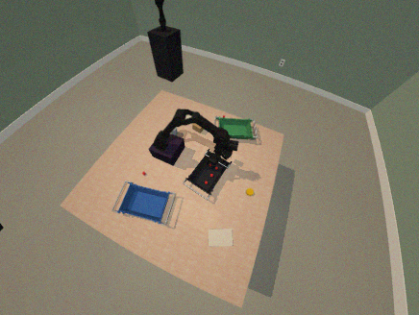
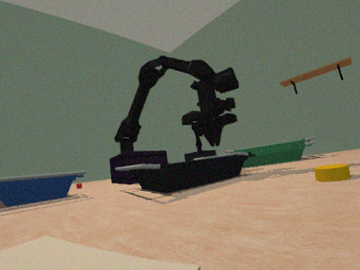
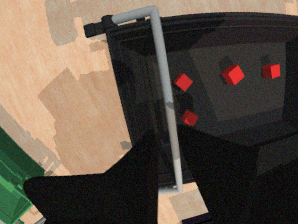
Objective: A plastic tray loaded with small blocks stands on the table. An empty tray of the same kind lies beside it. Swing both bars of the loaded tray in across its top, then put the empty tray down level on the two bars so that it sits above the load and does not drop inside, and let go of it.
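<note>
The black tray [image 1: 200, 179] [image 2: 192, 174] [image 3: 123, 100] holds several small red blocks [image 1: 211, 175] [image 3: 233, 75]. One wire bar [image 3: 165, 75] lies inward of the rim at the tray's far end, crossing above the inside. The opposite bar [image 1: 197, 189] [image 2: 137, 167] is swung out beyond the near end. My gripper [image 2: 215, 144] [image 3: 165, 132] is over the far end, its narrowly parted fingers loosely either side of the inward bar. A blue tray [image 1: 146, 204] [image 2: 37, 189] and a green tray [image 1: 235, 129] [image 2: 275, 154] [image 3: 15, 175] look empty and stand apart from it.
A yellow disc [image 1: 250, 192] [image 2: 332, 173] lies right of the black tray. A cream slab [image 1: 220, 237] [image 2: 86, 264] lies nearer the front. A dark purple block [image 1: 167, 150] is at the arm's base. A small red cube [image 1: 144, 173] [image 2: 79, 186] lies behind the blue tray.
</note>
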